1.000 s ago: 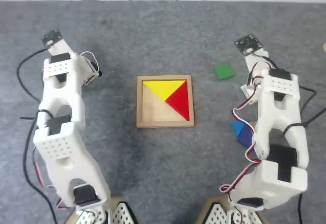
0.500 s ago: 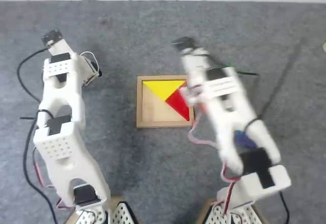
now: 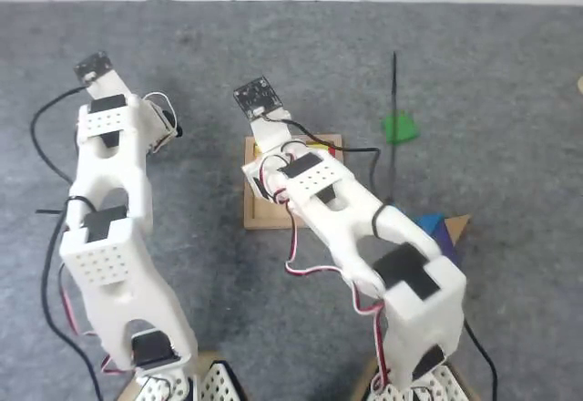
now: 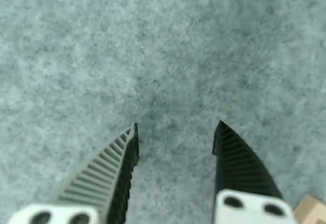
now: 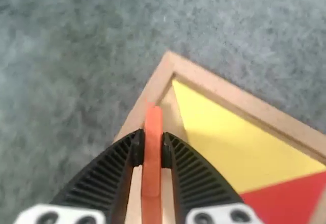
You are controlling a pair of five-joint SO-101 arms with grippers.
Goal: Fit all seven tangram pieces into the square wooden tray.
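Note:
The square wooden tray (image 3: 251, 211) lies mid-table, largely under my right arm. In the right wrist view my right gripper (image 5: 151, 138) is shut on an orange piece (image 5: 152, 122), held on edge just above the tray's corner (image 5: 162, 71). A yellow triangle (image 5: 229, 147) and a red triangle (image 5: 293, 203) lie flat inside the tray. My left gripper (image 4: 175, 132) stands open over bare grey carpet, left of the tray, with nothing between its fingers.
A green piece (image 3: 400, 128) lies on the carpet right of the tray. A blue piece (image 3: 426, 226), a purple piece (image 3: 448, 244) and a tan triangle (image 3: 458, 225) sit together at the right. A thin black cable (image 3: 393, 118) runs near the green piece.
My right arm has swung from the table's right side leftward across the tray, uncovering the pile of pieces at the right. The left arm has not moved.

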